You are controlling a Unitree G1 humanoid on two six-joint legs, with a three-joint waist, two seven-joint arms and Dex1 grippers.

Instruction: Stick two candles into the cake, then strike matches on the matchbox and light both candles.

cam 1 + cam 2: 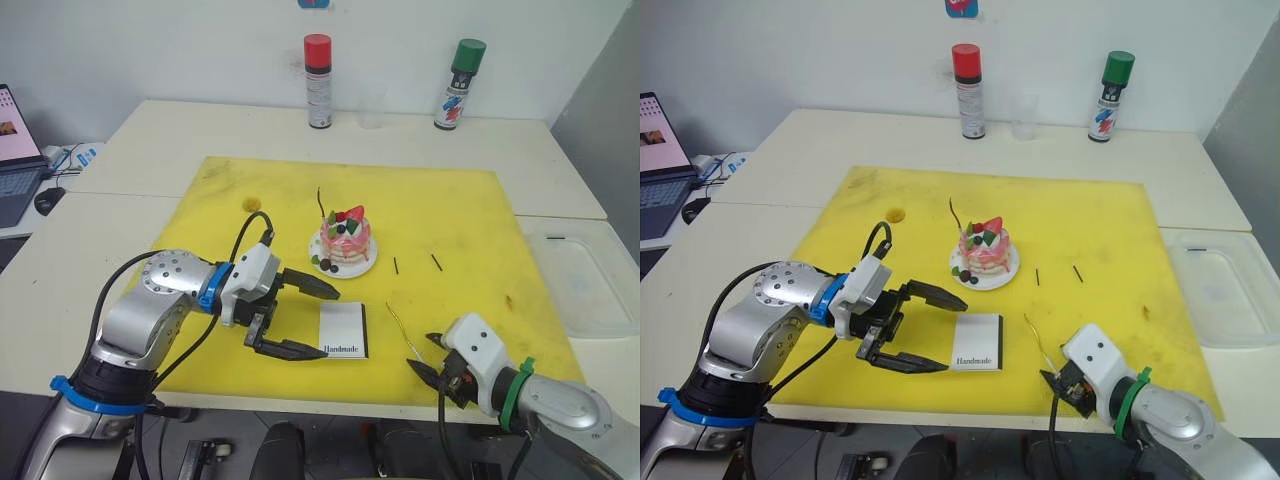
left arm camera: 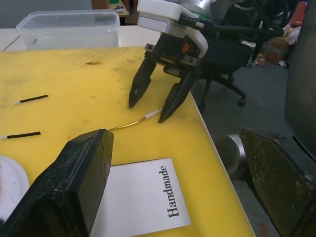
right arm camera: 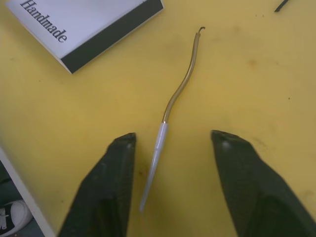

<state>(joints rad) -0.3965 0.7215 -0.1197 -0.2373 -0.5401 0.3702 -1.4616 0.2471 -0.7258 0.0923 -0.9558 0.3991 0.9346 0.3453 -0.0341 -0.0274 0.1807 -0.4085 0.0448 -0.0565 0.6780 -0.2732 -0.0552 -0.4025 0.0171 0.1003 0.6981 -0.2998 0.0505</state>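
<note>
Head views: left gripper (image 1: 300, 318) hung spread beside the matchbox (image 1: 342, 329); cake (image 1: 345, 240) held one candle (image 1: 320, 204).
Left wrist view: right gripper (image 2: 150, 106) stood spread over the mat (image 2: 74, 84).
Right wrist view: loose candle (image 3: 170, 101) lay between parted fingers (image 3: 106, 182).

From the head camera I am seeing the laptop (image 1: 18, 150) being cut off by the frame's nine o'clock edge, and the clear plastic tub (image 1: 590, 285) running out past the three o'clock edge. In the right wrist view the matchbox (image 3: 86, 27) is being clipped by the frame, its print showing whole. The matches (image 1: 415, 264) are showing pale tips in the left wrist view.
</note>
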